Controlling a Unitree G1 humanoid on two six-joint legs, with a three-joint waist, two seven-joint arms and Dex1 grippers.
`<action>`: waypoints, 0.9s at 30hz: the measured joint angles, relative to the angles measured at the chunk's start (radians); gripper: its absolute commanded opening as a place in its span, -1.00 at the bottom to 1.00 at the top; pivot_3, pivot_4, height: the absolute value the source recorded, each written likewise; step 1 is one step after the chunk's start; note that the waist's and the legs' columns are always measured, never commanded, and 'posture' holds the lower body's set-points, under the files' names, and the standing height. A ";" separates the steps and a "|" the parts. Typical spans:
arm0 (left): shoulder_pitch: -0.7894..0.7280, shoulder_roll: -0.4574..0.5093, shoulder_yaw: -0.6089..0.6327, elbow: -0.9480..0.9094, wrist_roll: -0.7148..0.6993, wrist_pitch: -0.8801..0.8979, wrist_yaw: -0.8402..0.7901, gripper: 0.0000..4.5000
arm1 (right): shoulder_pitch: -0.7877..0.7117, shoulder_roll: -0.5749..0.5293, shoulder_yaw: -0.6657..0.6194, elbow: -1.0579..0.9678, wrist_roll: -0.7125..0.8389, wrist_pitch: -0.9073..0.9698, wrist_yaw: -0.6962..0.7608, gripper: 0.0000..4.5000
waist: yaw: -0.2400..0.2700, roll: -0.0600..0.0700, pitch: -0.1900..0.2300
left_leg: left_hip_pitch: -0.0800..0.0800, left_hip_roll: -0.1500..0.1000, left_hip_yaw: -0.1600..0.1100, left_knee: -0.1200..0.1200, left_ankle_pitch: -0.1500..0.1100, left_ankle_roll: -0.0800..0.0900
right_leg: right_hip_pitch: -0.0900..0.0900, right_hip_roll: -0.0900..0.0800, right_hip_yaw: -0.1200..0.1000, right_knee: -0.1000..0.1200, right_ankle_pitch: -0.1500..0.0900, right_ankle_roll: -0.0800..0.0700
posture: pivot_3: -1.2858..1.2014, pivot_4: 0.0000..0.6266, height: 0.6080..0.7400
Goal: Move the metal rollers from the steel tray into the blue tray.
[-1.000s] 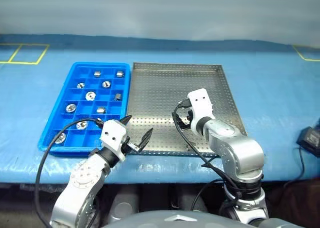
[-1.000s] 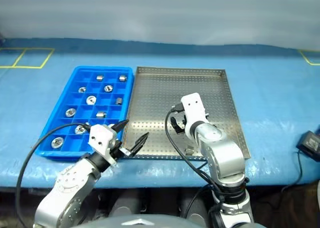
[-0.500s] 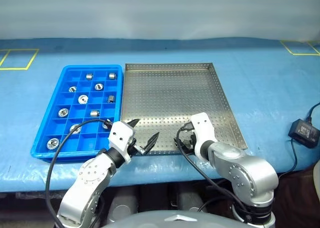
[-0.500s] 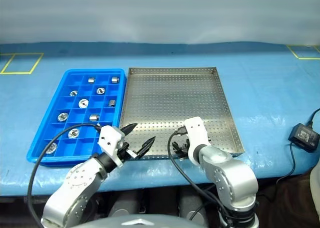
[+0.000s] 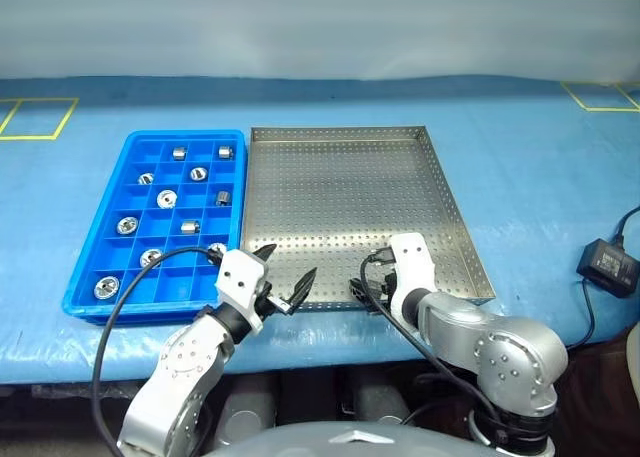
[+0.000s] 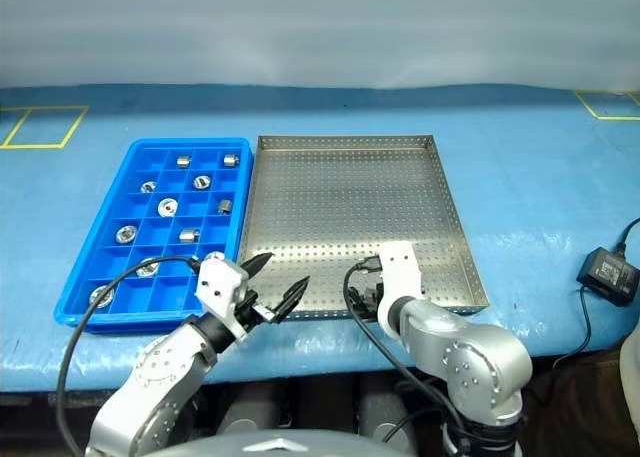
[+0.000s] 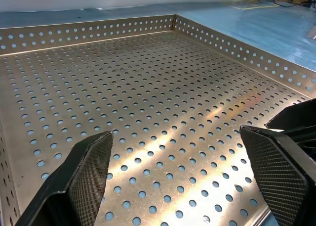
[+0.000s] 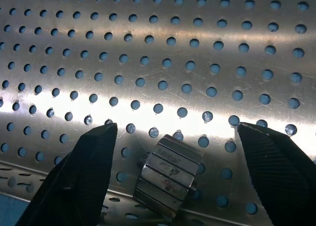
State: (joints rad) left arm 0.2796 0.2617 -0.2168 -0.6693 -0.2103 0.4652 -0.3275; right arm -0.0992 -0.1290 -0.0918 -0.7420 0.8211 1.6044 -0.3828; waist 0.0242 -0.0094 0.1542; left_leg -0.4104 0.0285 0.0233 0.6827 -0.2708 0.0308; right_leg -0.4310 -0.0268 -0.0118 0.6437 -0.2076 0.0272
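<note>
I log one ribbed steel roller [image 8: 169, 174] at the perforated steel tray's [image 5: 340, 177] near rim, between my right pincer's [image 8: 177, 176] spread fingers; left pincer [image 5: 284, 279] apart; remaining rollers [image 5: 166, 198] in the gridded blue tray [image 5: 100, 232].

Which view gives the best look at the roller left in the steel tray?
The right wrist view: the roller lies on its side on the steel tray by the near rim, between the right gripper fingers, untouched. In the head views that gripper hides it. The left wrist view has bare tray floor.
</note>
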 measured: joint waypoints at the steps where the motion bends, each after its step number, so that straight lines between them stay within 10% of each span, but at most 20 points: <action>1: 0.003 0.000 0.000 0.000 0.002 -0.002 0.000 1.00 | -0.008 -0.021 -0.008 0.018 0.075 0.000 -0.049 0.30 | 0.001 0.000 0.000 | 0.000 0.000 0.000 0.000 0.000 0.000 | 0.000 0.000 0.000 0.000 0.000 0.000 | 0.16 -0.52 1.00; 8: 0.008 0.000 -0.001 0.000 0.007 -0.021 0.000 1.00 | -0.064 -0.188 -0.001 0.147 0.585 -0.056 -0.421 -0.65 | 0.007 0.000 0.000 | -0.001 -0.001 0.000 0.000 0.000 0.001 | 0.000 0.000 0.001 -0.001 0.000 0.001 | 0.16 -0.52 1.00; 16: 0.005 0.005 0.004 0.003 0.006 -0.032 0.000 1.00 | -0.197 -0.549 0.316 0.210 1.118 -0.493 -0.778 -0.65 | 0.007 -0.002 0.001 | -0.001 -0.001 0.003 0.000 -0.002 0.005 | 0.000 0.000 0.006 -0.001 0.002 0.006 | 0.17 -0.52 1.00; 27: 0.023 -0.095 0.141 -0.025 0.026 -0.117 0.146 1.00 | -0.508 -0.377 0.522 0.273 0.314 -0.689 -0.113 -0.65 | 0.046 -0.002 0.000 | -0.001 -0.001 0.006 0.002 -0.002 0.006 | 0.000 0.000 0.007 -0.002 0.004 0.008 | 0.33 -0.52 1.00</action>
State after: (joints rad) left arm 0.3027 0.1663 -0.0756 -0.6944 -0.1846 0.3477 -0.1817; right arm -0.6076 -0.5064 0.4305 -0.4690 1.1351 0.9154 -0.4958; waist 0.0704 -0.0114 0.1547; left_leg -0.4115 0.0275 0.0292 0.6849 -0.2724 0.0366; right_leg -0.4315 -0.0266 -0.0047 0.6416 -0.2034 0.0357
